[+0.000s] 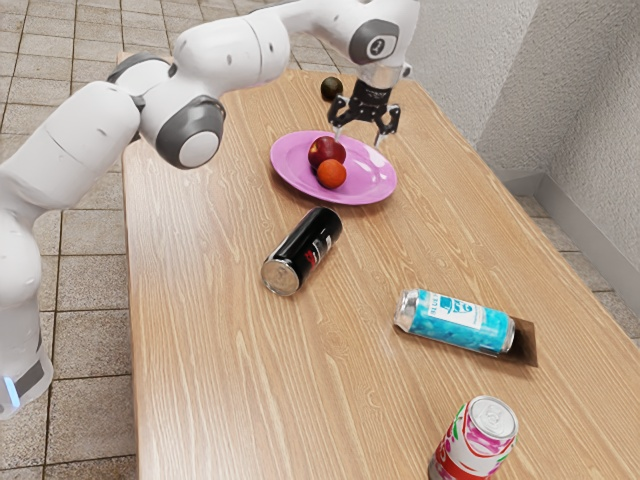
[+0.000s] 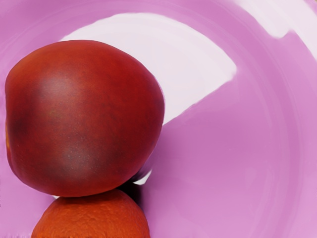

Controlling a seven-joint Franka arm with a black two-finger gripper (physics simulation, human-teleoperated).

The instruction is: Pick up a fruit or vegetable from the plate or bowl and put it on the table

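Observation:
My gripper (image 1: pixel 359 138) is open above the pink plate (image 1: pixel 372 184), its two fingers spread apart with nothing between them. On the plate lie a dark red fruit (image 1: pixel 325 152) and a smaller orange fruit (image 1: pixel 332 174), close against each other. The gripper is just above and toward the exterior view's right of the red fruit. In the wrist view the red fruit (image 2: pixel 84 119) looks large, beside the orange one (image 2: pixel 91 218), with the plate (image 2: pixel 223 163) under both.
A dark round fruit (image 1: pixel 332 89) sits on the table (image 1: pixel 230 350) behind the plate. A black can (image 1: pixel 303 250) and a blue can (image 1: pixel 458 322) lie on their sides, the blue one by a dark brown piece (image 1: pixel 526 343). A red-and-white can (image 1: pixel 476 440) stands nearest the camera.

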